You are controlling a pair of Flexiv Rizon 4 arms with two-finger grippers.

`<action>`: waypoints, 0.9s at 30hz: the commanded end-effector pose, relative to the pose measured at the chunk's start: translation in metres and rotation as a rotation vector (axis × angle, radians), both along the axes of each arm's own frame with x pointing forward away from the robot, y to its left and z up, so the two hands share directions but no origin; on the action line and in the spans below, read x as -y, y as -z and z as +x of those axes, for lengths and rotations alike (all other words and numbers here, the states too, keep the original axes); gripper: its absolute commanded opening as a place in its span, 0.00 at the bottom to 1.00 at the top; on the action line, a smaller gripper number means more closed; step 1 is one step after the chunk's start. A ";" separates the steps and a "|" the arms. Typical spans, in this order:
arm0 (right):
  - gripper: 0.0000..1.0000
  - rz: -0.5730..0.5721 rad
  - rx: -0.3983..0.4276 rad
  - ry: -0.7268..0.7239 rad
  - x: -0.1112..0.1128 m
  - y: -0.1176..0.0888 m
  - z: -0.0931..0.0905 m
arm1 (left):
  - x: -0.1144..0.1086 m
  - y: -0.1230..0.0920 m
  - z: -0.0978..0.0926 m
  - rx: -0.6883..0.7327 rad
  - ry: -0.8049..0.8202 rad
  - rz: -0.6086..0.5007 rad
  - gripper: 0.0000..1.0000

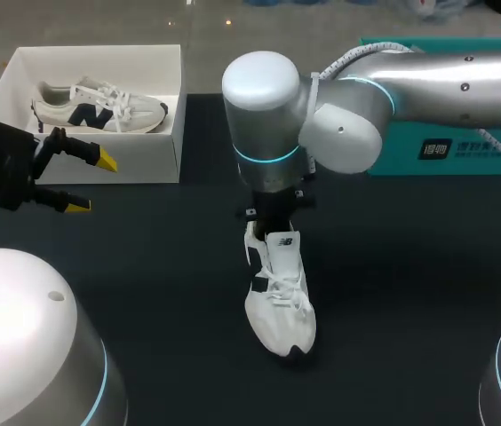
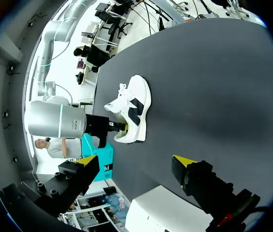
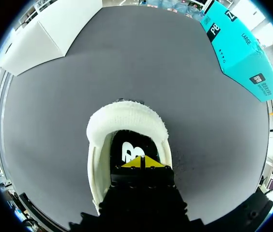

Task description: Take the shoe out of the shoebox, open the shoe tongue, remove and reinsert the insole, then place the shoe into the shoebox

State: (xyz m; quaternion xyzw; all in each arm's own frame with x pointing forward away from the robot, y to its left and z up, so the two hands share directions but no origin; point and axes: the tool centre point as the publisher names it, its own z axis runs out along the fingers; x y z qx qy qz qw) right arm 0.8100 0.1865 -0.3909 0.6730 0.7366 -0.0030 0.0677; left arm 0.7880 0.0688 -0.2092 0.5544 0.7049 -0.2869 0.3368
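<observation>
A white shoe with a dark side mark stands on the dark table, its toe toward me. My right gripper reaches down into its heel opening. In the right wrist view the yellow tips are pressed together, shut, just above the dark insole, inside the padded white collar. Whether the tips pinch the insole is hidden. My left gripper hovers open and holds nothing, in front of the white shoebox. From the left wrist view the shoe lies well ahead of the left gripper.
A second white shoe lies inside the shoebox at the back left. A teal box stands at the back right, behind my right arm. The shoebox's front wall shows behind the left gripper.
</observation>
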 end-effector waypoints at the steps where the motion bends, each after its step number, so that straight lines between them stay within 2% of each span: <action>1: 0.00 0.002 -0.027 0.000 -0.001 0.016 0.004 | 0.000 -0.001 0.000 -0.001 -0.001 0.005 1.00; 6: 0.00 -0.012 -0.086 -0.004 -0.002 0.036 0.004 | 0.000 -0.001 0.000 -0.001 -0.001 0.005 1.00; 9: 0.00 -0.018 -0.097 -0.015 -0.006 0.038 0.002 | 0.000 -0.001 0.000 -0.001 -0.001 0.005 1.00; 13: 0.00 -0.020 -0.095 -0.022 -0.006 0.024 -0.003 | 0.000 -0.001 0.000 -0.001 -0.001 0.005 1.00; 19: 0.00 -0.009 -0.134 -0.043 0.000 -0.003 -0.010 | 0.000 -0.001 0.000 -0.001 -0.001 0.005 1.00; 27: 0.00 0.002 -0.171 -0.074 0.003 -0.016 -0.017 | 0.000 -0.001 0.000 -0.001 -0.001 0.005 1.00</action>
